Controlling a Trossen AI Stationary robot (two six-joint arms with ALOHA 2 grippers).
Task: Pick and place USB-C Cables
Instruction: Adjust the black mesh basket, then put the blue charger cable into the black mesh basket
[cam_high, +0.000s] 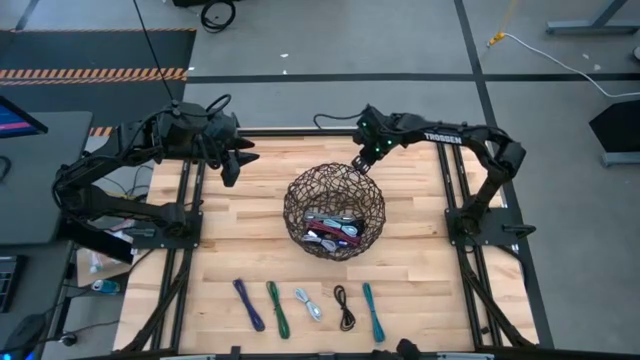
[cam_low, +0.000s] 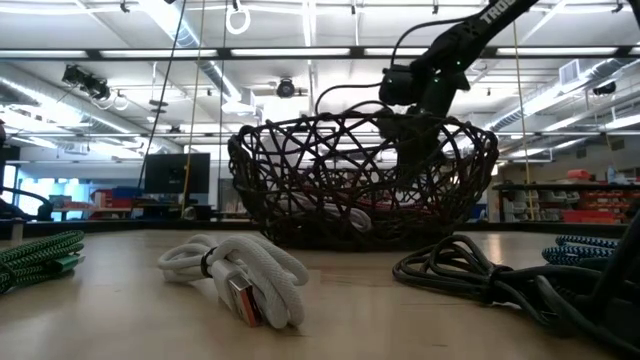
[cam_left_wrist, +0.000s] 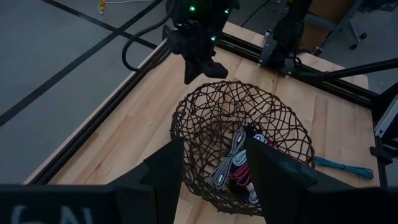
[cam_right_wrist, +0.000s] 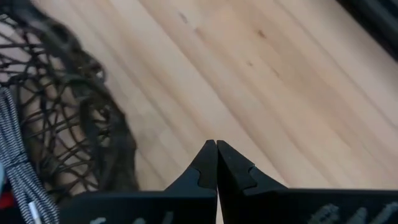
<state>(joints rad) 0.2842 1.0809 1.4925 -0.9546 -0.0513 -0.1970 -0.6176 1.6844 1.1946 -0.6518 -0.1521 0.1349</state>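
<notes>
Wooden table on a grey shop floor carries a dark wire basket at its middle. Inside the basket lie several bundled cables, silvery, black and red ones among them. Five more cables lie in a row between the basket and the table's near edge: purple cable, green cable, white cable, black cable and teal cable. The right gripper hangs just beside the basket's far rim, fingers pressed together, holding nothing. The left gripper waits well left of the basket, jaws apart and empty.
</notes>
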